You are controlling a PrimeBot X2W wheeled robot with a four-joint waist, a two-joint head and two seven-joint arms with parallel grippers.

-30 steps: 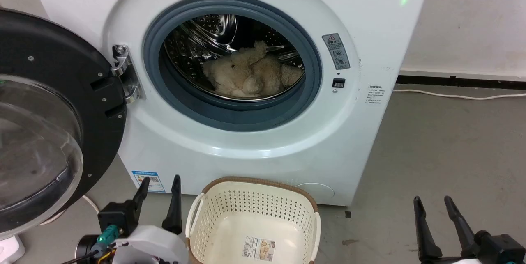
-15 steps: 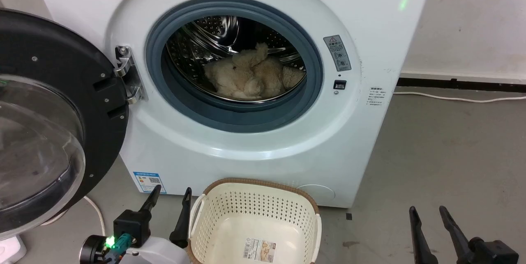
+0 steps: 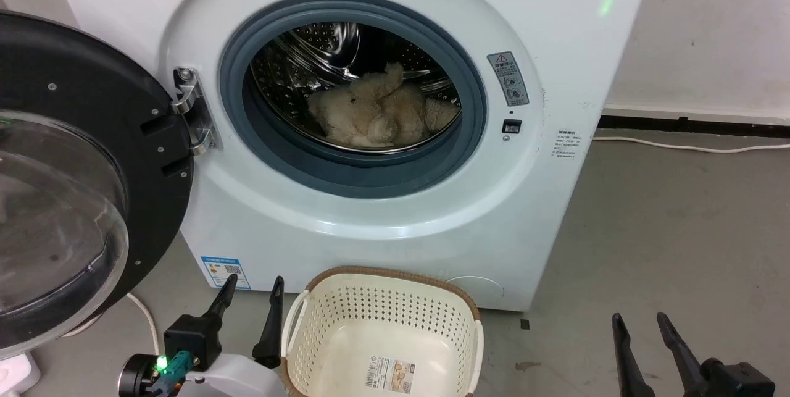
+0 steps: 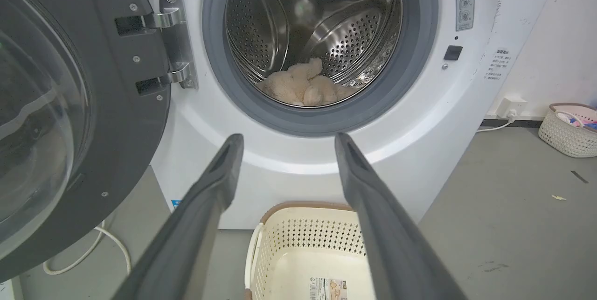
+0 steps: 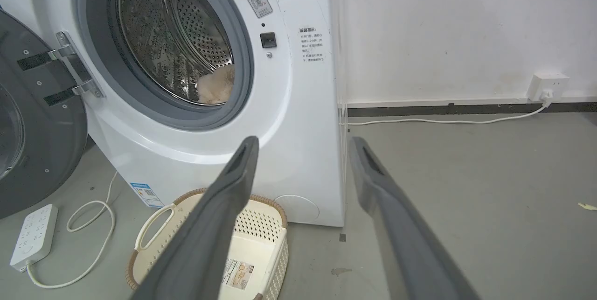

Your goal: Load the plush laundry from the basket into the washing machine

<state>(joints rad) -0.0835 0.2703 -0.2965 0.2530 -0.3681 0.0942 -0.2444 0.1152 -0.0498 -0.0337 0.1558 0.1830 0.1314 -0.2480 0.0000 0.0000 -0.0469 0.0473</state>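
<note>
**Lower now: left tool (image 3: 255, 278) and right tool (image 3: 637, 316); plush toy (image 3: 376, 116) in the drum (image 3: 296, 70)**

Since a second ago, both tools have sunk slightly toward the bottom of our head view. Our washing machine (image 3: 382, 224) stands on the floor (image 3: 666, 230), its door (image 3: 80, 76) swung wide to the left. Just before it sits the basket (image 3: 395, 273), a label (image 3: 389, 374) on its bare bottom. We see the plush toy lying inside the drum, behind the grey seal (image 3: 352, 175). Both tools hang released, fingers spread, grasping nothing.
</note>
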